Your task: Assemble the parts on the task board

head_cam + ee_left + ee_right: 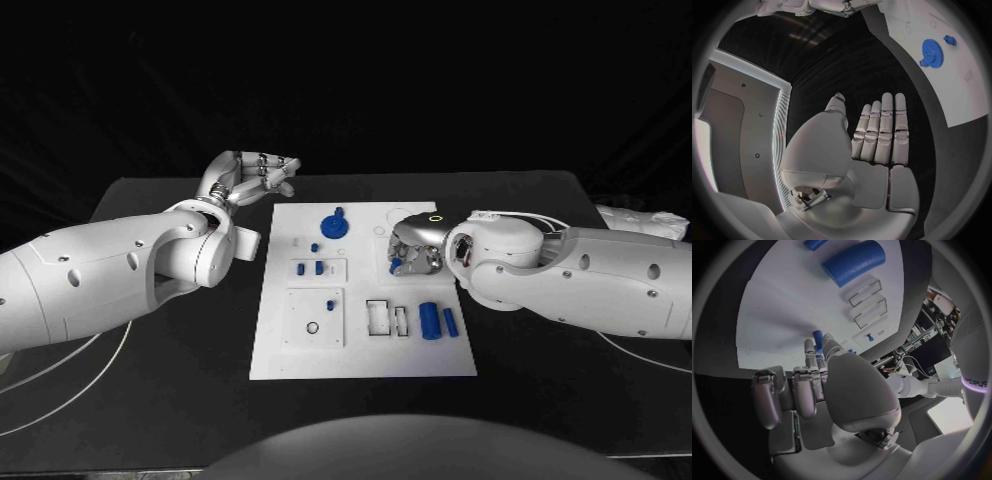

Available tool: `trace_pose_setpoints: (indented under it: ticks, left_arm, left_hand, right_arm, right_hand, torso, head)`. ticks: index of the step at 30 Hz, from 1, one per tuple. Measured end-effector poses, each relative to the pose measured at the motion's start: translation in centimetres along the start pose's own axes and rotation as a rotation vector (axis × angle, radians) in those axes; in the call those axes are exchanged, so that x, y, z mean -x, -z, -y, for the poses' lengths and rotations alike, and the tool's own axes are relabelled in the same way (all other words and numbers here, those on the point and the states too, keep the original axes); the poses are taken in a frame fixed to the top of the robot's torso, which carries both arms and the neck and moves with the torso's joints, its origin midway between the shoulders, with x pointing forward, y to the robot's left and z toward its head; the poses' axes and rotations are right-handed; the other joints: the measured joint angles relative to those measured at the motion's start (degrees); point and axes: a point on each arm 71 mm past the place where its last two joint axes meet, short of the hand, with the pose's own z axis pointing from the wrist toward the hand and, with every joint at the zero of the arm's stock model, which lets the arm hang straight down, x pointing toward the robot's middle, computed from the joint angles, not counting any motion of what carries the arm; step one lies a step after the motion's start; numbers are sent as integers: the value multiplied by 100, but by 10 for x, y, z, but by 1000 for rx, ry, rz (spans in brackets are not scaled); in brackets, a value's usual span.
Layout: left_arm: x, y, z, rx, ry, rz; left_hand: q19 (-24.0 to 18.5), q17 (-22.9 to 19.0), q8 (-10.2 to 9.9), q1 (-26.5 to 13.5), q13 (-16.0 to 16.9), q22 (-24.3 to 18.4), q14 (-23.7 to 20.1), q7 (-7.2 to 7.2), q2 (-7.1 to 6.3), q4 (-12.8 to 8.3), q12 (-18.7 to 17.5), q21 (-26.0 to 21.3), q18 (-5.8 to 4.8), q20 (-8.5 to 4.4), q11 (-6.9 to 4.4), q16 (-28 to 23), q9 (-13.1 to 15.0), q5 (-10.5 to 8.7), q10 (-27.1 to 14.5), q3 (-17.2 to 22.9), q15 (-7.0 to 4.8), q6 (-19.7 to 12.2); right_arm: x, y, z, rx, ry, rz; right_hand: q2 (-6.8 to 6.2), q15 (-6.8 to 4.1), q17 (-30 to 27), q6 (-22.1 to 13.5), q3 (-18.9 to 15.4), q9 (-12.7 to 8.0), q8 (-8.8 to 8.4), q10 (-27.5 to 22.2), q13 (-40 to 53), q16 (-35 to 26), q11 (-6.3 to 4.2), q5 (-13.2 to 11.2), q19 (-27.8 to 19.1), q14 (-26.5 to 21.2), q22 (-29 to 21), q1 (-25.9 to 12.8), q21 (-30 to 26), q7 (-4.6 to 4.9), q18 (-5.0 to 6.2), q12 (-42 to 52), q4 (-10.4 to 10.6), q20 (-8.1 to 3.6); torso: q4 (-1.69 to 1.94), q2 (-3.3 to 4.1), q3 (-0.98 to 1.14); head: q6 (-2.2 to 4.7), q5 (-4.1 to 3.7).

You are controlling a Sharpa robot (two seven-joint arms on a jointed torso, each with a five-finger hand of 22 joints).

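Right silver hand [411, 250] over white flat plastic board [289, 360], pinching small blue peg [818, 336]: push down straight. Left silver hand [260, 175] at 11 o'clock, wide, empty.

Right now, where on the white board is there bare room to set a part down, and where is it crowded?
The task board is bare along its near edge, below the square inset plate and the two blue cylinders. The strip right of the blue gear is also free. It is crowded mid-board, where the right hand hangs over small blue pegs.
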Motion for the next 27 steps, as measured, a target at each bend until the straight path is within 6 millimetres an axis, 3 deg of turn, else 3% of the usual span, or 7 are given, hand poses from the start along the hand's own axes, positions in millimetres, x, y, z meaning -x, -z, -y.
trace_pose_setpoints:
  ticks: [12, 27]
  left_arm:
    - [0, 0, 0, 0, 0, 1]
    - [1, 0, 0, 1, -1, 2]
  left_hand:
    - [0, 0, 0, 0, 0, 0, 0, 0, 0, 0, 0, 0, 0, 0, 0, 0, 0, 0, 0, 0, 0, 0]
    - [21, -13, 0, 22, 0, -21, 0, 0, 22, 0, 0, -23, 0, 20, -20, 0, 5, 0, -21, 0, 0, 0]
  right_arm:
    - [0, -1, 0, -3, 6, -6]
    - [0, 2, 3, 0, -16, 19]
  right_hand:
    - [76, -145, 0, 385, 193, 20, 126, 362, 0, 0, -129, -4, 0, -2, 5, 78, 0, -117, 0, 23, 52, -122]
    - [142, -173, 1, 427, 269, 26, 156, 464, -6, 0, -151, -37, -1, 10, 4, 147, 0, -101, 0, 23, 31, -163]
  torso:
    - [0, -2, -1]
    - [1, -4, 1]
  head:
    - [-6, -2]
    - [12, 14]
